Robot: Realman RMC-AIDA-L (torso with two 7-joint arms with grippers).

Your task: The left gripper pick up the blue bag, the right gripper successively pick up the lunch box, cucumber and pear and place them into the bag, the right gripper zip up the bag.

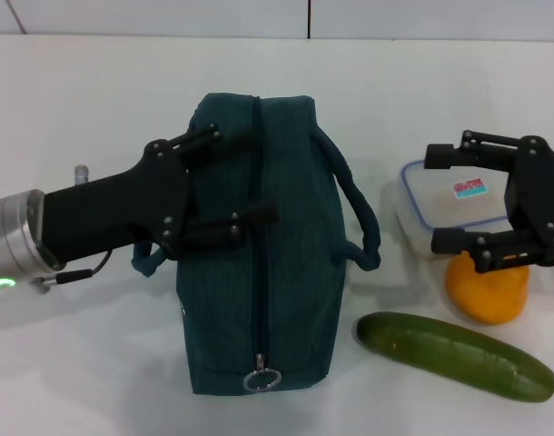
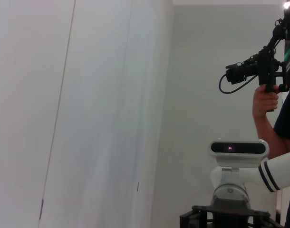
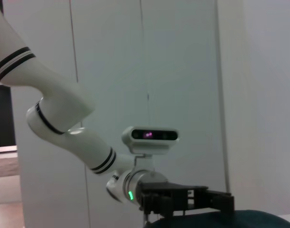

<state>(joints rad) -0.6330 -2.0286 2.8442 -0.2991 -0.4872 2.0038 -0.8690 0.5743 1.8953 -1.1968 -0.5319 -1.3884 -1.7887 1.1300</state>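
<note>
The blue bag (image 1: 259,263) lies on the white table with its top zipper shut and the ring pull (image 1: 262,377) at the near end. My left gripper (image 1: 241,175) reaches in from the left, open, with its fingers spread over the bag's left side. A loop of handle (image 1: 145,263) shows under it. In the right wrist view the left gripper (image 3: 216,199) hangs just above the bag's top (image 3: 252,219). My right gripper (image 1: 435,200) is open over the clear lunch box (image 1: 440,204); it does not touch it. The pear (image 1: 486,289) sits just in front of the box, with the cucumber (image 1: 454,356) nearer still.
The bag's right handle (image 1: 354,213) loops out toward the lunch box. Bare white table (image 1: 86,363) spreads around the things. A wall (image 1: 168,16) rises behind the table. In the left wrist view a person (image 2: 273,104) holds a camera rig beside the robot's right arm.
</note>
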